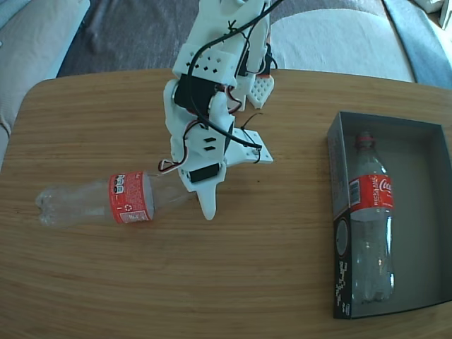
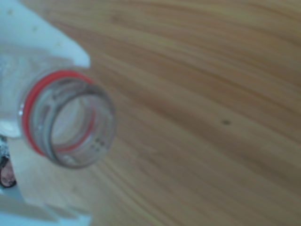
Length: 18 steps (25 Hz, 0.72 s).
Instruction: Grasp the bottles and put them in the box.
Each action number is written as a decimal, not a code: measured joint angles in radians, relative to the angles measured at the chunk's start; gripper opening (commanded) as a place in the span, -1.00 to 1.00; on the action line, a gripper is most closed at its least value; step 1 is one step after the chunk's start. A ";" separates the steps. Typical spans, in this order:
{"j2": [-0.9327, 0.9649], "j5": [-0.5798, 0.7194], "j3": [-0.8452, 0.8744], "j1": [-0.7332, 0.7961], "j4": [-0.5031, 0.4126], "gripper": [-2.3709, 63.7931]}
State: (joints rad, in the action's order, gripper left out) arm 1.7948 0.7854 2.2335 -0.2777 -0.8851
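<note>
A clear bottle [image 1: 106, 201] with a red label lies on its side on the wooden table at the left of the fixed view, its neck pointing right. My gripper [image 1: 189, 198] is open around that neck. In the wrist view the capless mouth with its red ring [image 2: 66, 117] sits between my white fingers [image 2: 44, 40], and the gripper [image 2: 84, 139] is close above the wood. A second bottle [image 1: 371, 219] lies inside the box [image 1: 337, 176] at the right, along its left wall with its neck toward the back.
The box's right half [image 1: 420, 212] shows bare dark grey floor. Bare wooden table [image 1: 268, 268] lies between the left bottle and the box. Pale cushions [image 1: 339, 39] and a grey floor strip sit beyond the table's far edge.
</note>
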 measured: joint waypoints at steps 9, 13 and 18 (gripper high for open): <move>-0.071 0.058 -0.012 -0.058 0.018 0.24; -0.104 0.052 -0.041 -0.048 0.018 0.23; -0.114 0.052 -0.048 -0.054 0.018 0.23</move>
State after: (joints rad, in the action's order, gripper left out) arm 1.6812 0.8376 2.1859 -0.3313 -0.8667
